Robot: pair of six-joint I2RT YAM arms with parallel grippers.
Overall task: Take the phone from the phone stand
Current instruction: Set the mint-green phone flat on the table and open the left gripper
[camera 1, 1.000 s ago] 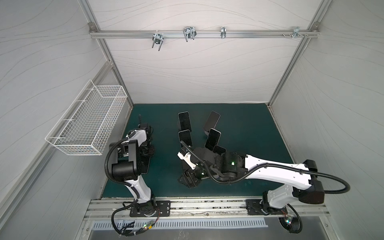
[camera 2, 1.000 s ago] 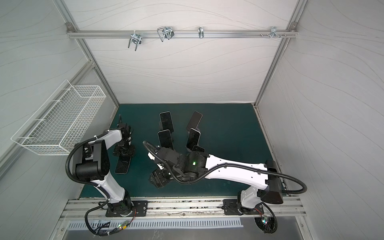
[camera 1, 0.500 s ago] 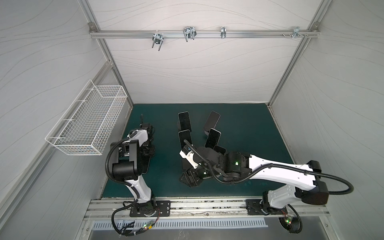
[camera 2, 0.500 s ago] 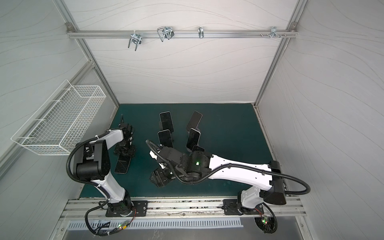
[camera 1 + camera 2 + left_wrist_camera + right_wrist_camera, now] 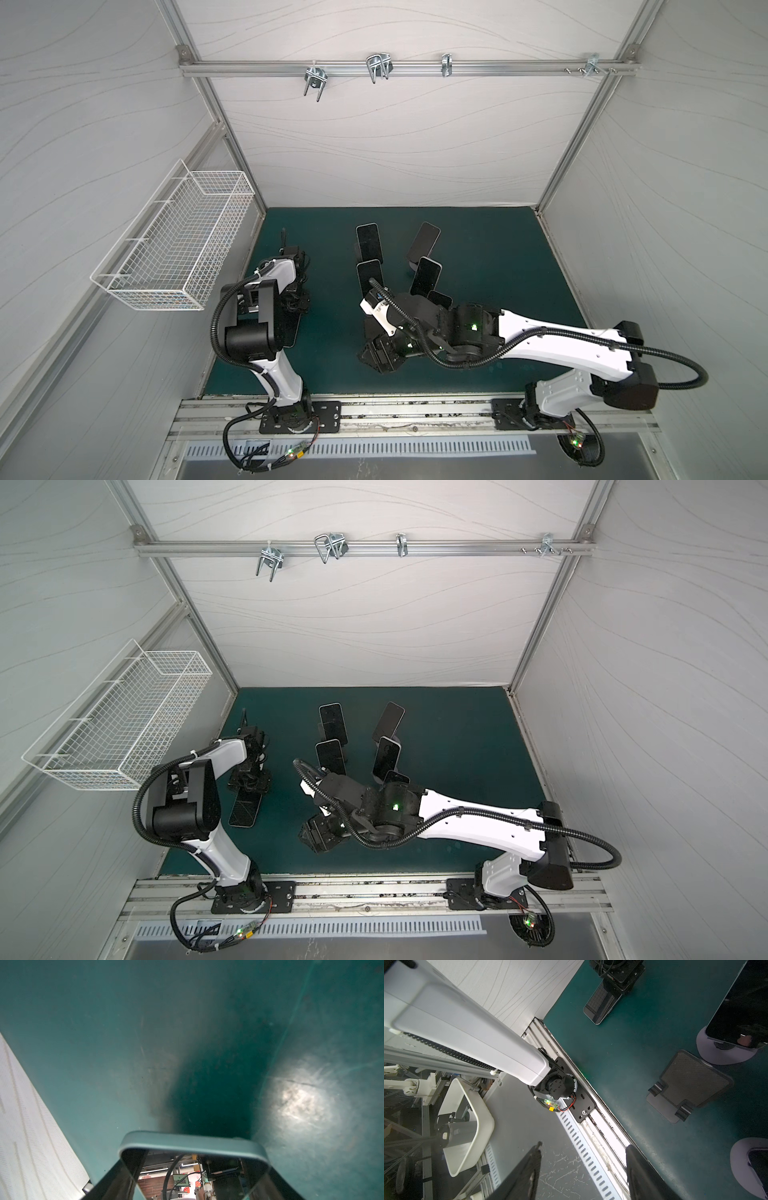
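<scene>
Phone lies screen-up at the left side of the green mat, its far end under the left gripper, whose jaws pinch its two long sides. The left wrist view gives only the rounded end of it between the black fingers. Over at the right gripper, jaws apart, nothing between them. Only its wrist view shows the empty stand, well apart from the phone.
</scene>
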